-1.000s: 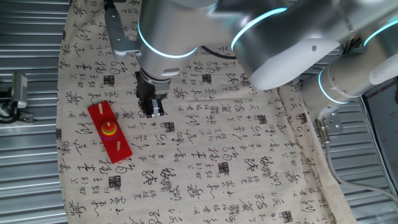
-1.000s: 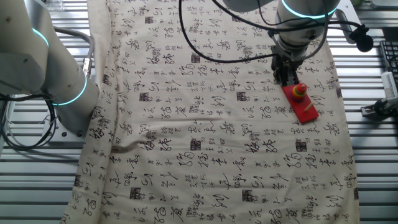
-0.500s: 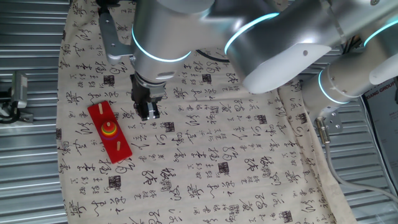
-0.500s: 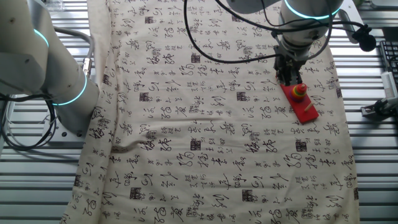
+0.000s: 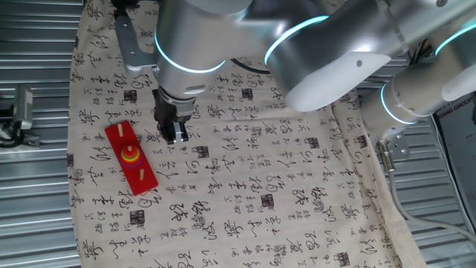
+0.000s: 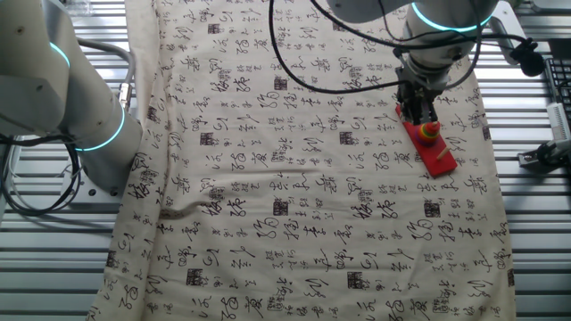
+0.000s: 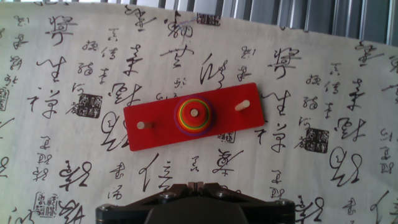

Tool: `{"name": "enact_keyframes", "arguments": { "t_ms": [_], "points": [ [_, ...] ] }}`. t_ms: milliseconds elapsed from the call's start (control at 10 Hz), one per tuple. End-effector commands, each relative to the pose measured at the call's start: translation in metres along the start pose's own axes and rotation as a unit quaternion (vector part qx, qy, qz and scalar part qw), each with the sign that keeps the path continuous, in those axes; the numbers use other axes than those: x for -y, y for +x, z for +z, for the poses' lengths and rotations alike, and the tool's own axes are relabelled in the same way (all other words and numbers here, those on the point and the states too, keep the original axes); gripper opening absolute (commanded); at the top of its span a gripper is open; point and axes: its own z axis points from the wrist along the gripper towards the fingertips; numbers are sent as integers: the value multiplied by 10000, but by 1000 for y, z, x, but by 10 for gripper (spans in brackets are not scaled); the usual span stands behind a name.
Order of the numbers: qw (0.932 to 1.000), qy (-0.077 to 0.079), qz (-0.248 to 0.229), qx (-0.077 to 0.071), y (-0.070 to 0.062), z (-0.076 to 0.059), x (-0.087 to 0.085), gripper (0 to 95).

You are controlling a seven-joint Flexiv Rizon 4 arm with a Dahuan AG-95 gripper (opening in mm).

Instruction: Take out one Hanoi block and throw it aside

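**Robot hand hovering beside a red peg board with stacked rings**

A table (image 5: pixel 44 45) of ribbed metal is covered by a cream cloth (image 5: pixel 297 186) printed with black calligraphy characters. On the cloth lies a long red rectangular board (image 5: pixel 131 158) carrying three short pale pegs in a row. In the hand view the board (image 7: pixel 194 117) lies nearly level across the picture, slightly tilted, with a bare peg (image 7: pixel 242 106) toward its right end and another bare peg (image 7: pixel 144 125) toward its left end.

On the middle peg sits a small stack of coloured rings, widest at the bottom. The Hanoi block (image 7: pixel 194 112) is the little red ring at the top of that stack, round the middle peg, with a yellow ring (image 7: pixel 186 119) showing as a band just below it and a purple ring at the base. In one fixed view the stack shows as a red and yellow dot (image 5: pixel 130 155) at the middle of the board; in the other fixed view it is a small coloured cone (image 6: pixel 429 131) on the board (image 6: pixel 432 149).

The hand (image 5: pixel 174 132), dark and two-fingered, hangs from a silver arm (image 5: pixel 223 37) with glowing cyan bands. It is above the cloth just beside the board, not touching the stack. In the hand view its fingertips (image 7: pixel 194 184) meet at the bottom edge, pressed together with nothing between them. In the other fixed view the hand (image 6: pixel 417 111) stands at the board's far end.
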Motion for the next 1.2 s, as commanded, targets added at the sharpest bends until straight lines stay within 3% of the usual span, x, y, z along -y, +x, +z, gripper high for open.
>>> {"name": "enact_keyframes", "arguments": {
  "t_ms": [100,1200],
  "points": [
    [10000,-9,1,2,1,0,0,0],
    [10000,-13,-11,3,1,0,0,0]
  ]
}}
